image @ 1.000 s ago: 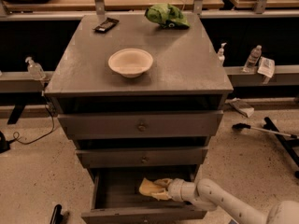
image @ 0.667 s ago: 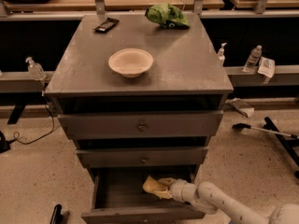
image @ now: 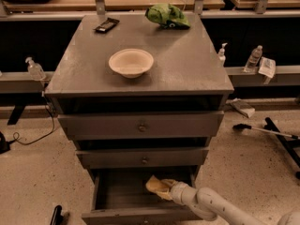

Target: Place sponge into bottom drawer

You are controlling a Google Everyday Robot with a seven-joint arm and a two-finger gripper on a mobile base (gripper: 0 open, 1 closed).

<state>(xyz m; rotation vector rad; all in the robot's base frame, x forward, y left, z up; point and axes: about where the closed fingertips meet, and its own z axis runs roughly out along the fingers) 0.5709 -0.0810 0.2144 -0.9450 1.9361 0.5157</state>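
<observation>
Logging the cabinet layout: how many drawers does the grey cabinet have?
3, stacked: top drawer, middle drawer, and the open bottom drawer, with the gripper inside at the sponge. None seem hidden.

A cream round bowl (image: pixel 131 62) stands upright near the middle of the grey cabinet top (image: pixel 187 69). A green cloth lump (image: pixel 167 16) lies at the back right edge, and a flat black object (image: pixel 106 25) lies at the back left. The two upper drawers (image: pixel 103 125) each carry a small knob. A pump bottle (image: pixel 35 69) stands on the ledge to the left. A second pump bottle (image: pixel 221 54) and a clear water bottle (image: pixel 254 58) stand to the right. A dark cable (image: pixel 33 137) lies on the speckled floor (image: pixel 37 182).
</observation>
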